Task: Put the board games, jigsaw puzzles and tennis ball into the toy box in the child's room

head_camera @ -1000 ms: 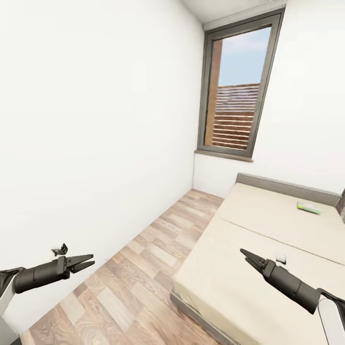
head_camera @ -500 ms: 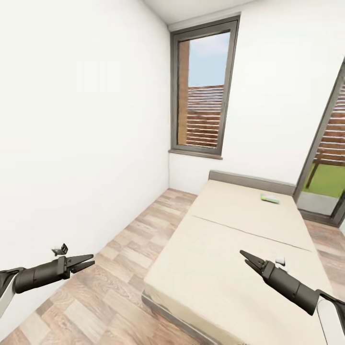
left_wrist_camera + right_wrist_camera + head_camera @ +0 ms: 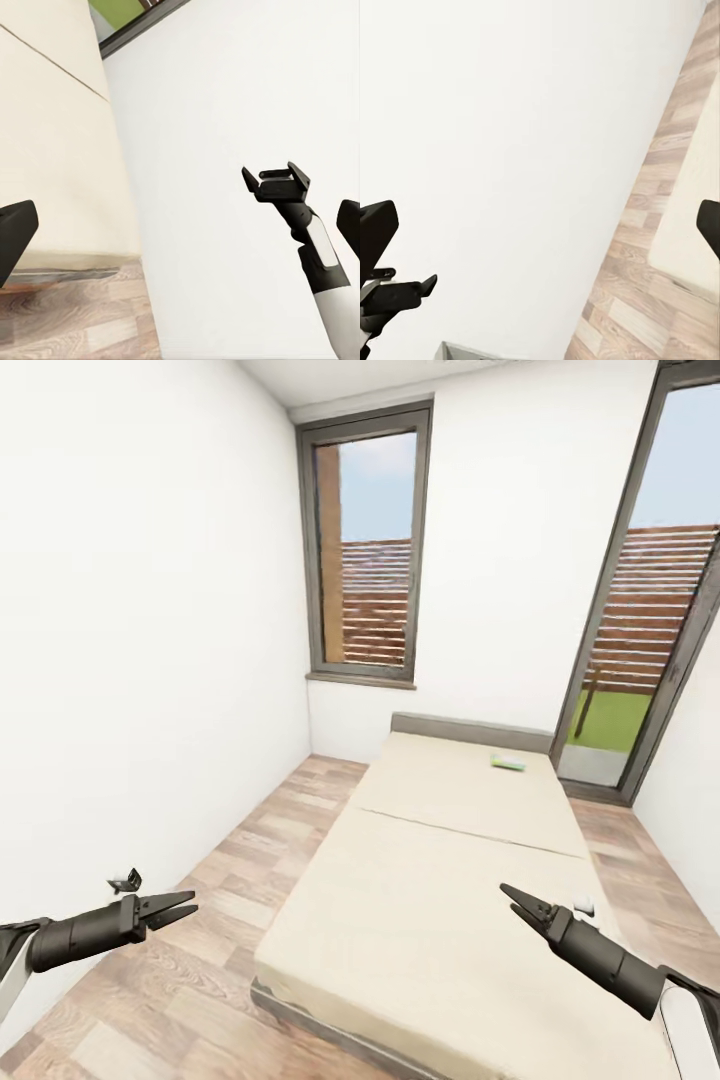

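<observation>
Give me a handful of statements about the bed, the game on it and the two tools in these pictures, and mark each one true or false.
1. A green board game lies on the bed near the headboard. True.
2. The left tool holds a tennis ball. False: it is open and empty.
3. The right tool hangs over the bed, open. True.
4. The bed stands on carpet. False: the floor is wood plank.
5. The window is behind the head of the bed. True.

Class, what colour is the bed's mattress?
Plain beige; the mattress shows best in the head view.
</observation>
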Available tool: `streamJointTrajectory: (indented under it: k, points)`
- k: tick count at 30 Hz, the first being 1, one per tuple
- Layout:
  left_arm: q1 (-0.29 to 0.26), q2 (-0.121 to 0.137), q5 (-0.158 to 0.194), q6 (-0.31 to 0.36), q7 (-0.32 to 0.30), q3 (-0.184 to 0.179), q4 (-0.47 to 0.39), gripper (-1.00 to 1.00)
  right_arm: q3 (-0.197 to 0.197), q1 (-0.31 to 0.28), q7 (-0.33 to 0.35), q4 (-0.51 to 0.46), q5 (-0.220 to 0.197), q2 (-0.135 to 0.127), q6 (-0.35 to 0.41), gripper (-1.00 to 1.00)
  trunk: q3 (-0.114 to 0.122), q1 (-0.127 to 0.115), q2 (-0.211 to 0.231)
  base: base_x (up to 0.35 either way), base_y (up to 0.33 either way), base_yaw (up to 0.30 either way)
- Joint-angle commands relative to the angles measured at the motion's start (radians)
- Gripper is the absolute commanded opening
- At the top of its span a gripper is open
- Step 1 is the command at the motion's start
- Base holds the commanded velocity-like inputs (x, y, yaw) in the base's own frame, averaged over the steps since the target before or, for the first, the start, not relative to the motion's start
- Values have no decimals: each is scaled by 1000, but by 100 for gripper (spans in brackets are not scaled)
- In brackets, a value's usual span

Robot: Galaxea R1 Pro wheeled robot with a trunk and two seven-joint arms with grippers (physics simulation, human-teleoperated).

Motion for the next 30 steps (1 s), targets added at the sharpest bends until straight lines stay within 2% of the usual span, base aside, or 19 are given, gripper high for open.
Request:
streamJointTrajectory:
  k: [1,23,30]
  points:
    - [0,1,2,11,-2,0,0,100,-1,-1,4,1,2,0,4,100,-1,0,-1,0,-97,-281]
    - [0,0,1,11,-2,0,0,100,-1,-1,3,1,2,1,3,100,-1,0,-1,0,-110,-279]
    - [0,-1,1,11,-2,0,0,100,-1,-1,1,-1,3,1,3,100,-8,0,-1,0,-244,-140]
